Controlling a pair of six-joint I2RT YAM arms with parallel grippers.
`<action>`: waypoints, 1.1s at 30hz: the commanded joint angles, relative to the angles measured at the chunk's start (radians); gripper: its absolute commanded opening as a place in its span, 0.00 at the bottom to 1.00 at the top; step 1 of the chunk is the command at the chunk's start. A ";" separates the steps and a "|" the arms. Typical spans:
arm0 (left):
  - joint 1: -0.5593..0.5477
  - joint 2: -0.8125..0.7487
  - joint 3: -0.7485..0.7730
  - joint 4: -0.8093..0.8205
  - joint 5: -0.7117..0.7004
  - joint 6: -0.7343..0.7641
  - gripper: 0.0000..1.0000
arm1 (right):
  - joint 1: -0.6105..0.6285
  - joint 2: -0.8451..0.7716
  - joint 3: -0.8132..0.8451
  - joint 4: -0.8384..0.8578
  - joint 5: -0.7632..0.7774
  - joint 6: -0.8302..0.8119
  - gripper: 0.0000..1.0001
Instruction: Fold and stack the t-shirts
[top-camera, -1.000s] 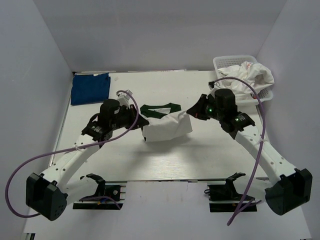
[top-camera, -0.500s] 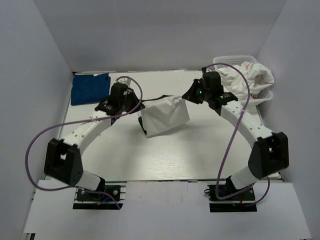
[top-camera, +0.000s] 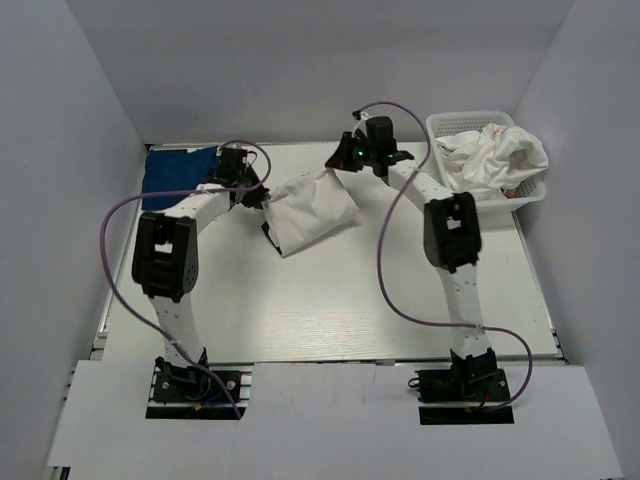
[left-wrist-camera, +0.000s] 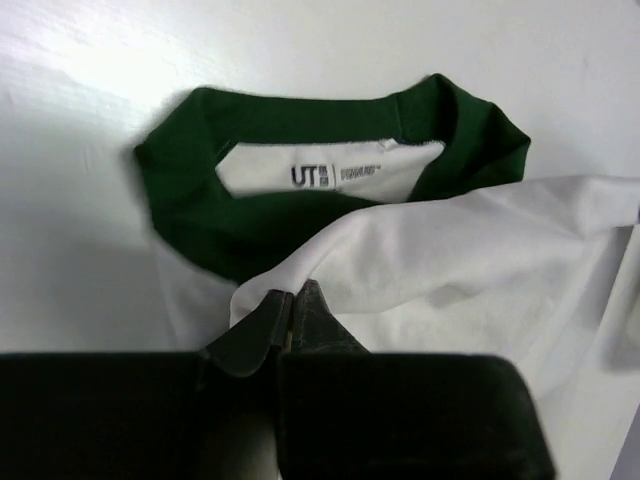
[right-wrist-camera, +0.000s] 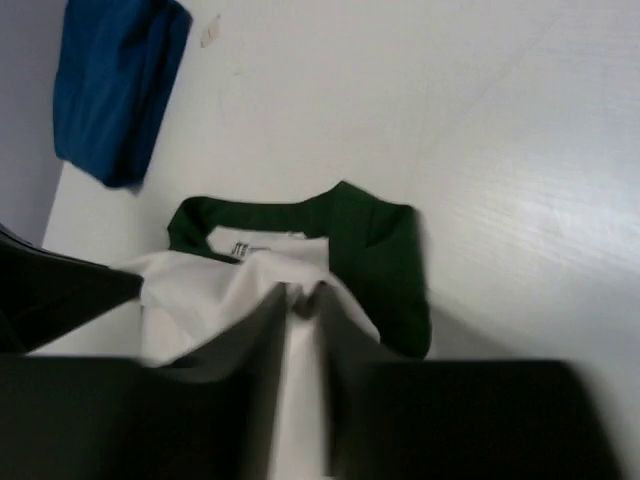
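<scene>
The white t-shirt with the dark green collar hangs stretched between both grippers over the far middle of the table. My left gripper is shut on its left corner; the left wrist view shows the fingertips pinching white cloth below the green collar. My right gripper is just starting to open on the right corner; white cloth runs between its fingers in the right wrist view, above the collar. A folded dark blue t-shirt lies at the far left; it also shows in the right wrist view.
A white plastic lattice basket stands at the far right with crumpled white shirts spilling over it. Grey walls close in the table on three sides. Purple cables loop from both arms.
Both arms have stretched toward the far edge, carrying the shirt's held edge back and down. The shirt has shifted away from the table's middle toward the back.
</scene>
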 joint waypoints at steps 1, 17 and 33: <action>0.052 0.121 0.166 -0.050 0.100 -0.030 0.06 | -0.007 0.264 0.442 -0.129 -0.143 -0.100 0.35; 0.035 -0.143 -0.004 0.129 0.180 0.066 1.00 | 0.077 -0.202 -0.135 -0.036 0.149 -0.243 0.90; -0.085 0.021 -0.174 0.105 0.433 0.183 1.00 | 0.134 -0.201 -0.486 -0.161 -0.016 -0.265 0.90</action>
